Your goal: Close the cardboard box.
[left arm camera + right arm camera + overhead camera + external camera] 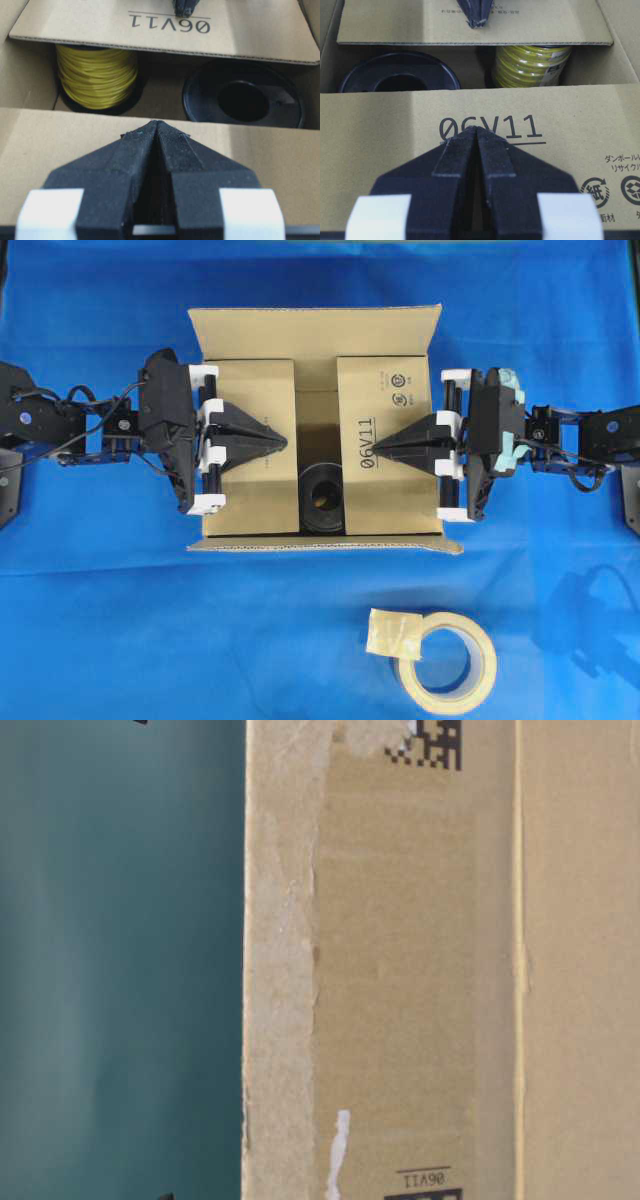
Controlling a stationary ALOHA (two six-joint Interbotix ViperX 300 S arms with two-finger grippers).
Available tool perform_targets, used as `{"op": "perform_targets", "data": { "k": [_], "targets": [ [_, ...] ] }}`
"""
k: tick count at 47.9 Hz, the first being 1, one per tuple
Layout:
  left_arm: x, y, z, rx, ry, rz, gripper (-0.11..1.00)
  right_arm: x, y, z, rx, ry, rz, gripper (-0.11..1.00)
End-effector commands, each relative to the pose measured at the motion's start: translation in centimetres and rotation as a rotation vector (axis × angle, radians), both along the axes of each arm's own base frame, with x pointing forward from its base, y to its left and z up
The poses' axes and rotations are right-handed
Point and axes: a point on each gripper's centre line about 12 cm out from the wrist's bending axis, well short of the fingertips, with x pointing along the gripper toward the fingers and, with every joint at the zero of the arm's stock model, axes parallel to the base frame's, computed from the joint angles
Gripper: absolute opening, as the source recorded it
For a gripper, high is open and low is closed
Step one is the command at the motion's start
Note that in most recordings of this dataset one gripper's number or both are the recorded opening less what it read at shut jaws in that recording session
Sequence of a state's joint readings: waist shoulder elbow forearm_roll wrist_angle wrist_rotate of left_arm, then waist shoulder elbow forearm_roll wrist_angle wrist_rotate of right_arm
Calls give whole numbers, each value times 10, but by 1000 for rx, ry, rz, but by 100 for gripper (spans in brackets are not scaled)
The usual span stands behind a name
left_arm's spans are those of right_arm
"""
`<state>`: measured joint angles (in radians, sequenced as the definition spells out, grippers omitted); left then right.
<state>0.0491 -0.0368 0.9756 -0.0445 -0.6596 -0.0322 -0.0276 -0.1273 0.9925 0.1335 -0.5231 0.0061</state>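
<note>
cardboard box [318, 450] mid-table | tape roll [445, 662] in front | spools inside

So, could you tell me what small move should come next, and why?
Probably draw one arm back and fold a long flap over: both short flaps lie flat under the shut left gripper and right gripper, while the long ones stand open.

cardboard box [316, 430]: brown, blk print "06V11" | spool [97, 75]: yellow | reel [243, 97]: blk | tape roll [446, 662]: beige | worktop [100, 620]: blue | tools: blk w/ white
</note>
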Motion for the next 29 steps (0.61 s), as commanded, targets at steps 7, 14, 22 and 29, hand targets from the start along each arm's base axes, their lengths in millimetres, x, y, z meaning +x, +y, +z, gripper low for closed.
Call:
{"op": "perform_targets", "data": {
  "k": [7, 14, 22, 29],
  "targets": [
    [14, 7, 15, 13, -53, 15, 0, 5, -2, 10, 2, -40, -8, 0],
    [31, 19, 25, 29, -88, 43, 0, 5, -1, 10, 2, -41, -7, 0],
    [52, 42, 34, 73, -99, 84, 0, 7, 1, 9, 2, -41, -1, 0],
    [65, 60, 39, 107, -93, 114, 0, 8, 2, 9, 0, -41, 3, 0]
  ]
}}
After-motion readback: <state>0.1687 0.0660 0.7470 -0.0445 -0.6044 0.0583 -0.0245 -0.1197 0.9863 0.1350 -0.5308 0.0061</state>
